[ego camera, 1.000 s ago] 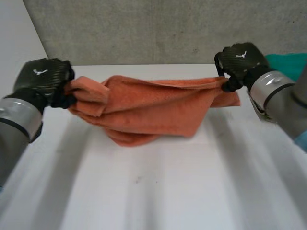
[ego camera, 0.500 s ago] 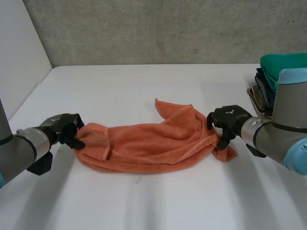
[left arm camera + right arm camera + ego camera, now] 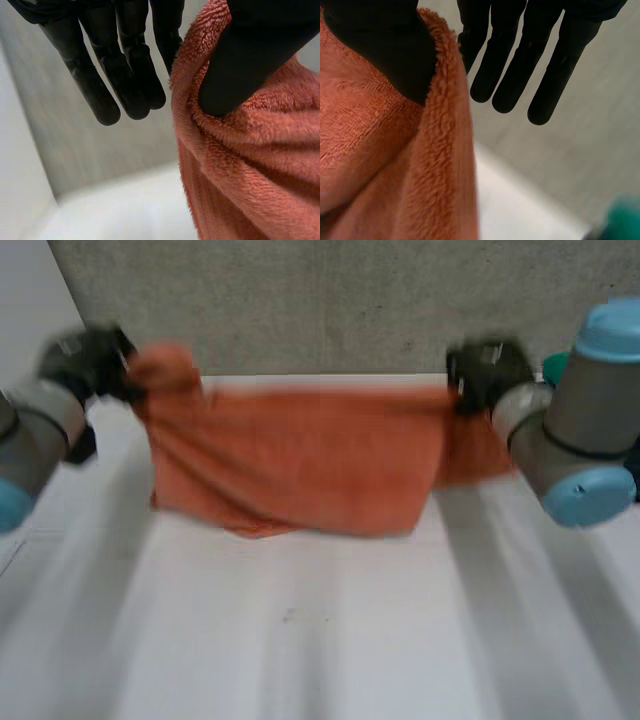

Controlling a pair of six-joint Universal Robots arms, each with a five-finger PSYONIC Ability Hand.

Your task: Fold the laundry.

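Note:
An orange towel (image 3: pixel 300 460) hangs stretched between my two hands above the white table (image 3: pixel 330 640), its lower edge near the table top. My left hand (image 3: pixel 85 355) holds the towel's upper left corner. In the left wrist view the thumb (image 3: pixel 240 65) pinches the towel (image 3: pixel 250 165) against a finger, while the other fingers (image 3: pixel 125 75) stay straight. My right hand (image 3: pixel 485 370) holds the upper right corner. There too the thumb (image 3: pixel 380 45) presses the towel (image 3: pixel 385 175) against a finger, beside straight fingers (image 3: pixel 520 65).
A grey wall (image 3: pixel 320 300) stands behind the table. Teal cloth (image 3: pixel 553 367) lies at the back right behind my right arm and appears as teal cloth (image 3: pixel 622 220) in the right wrist view. A pale side wall stands at the left.
Half a second ago the towel lay bunched on the table with both hands low. Both hands have risen and the towel now hangs spread between them, as it did a second ago.

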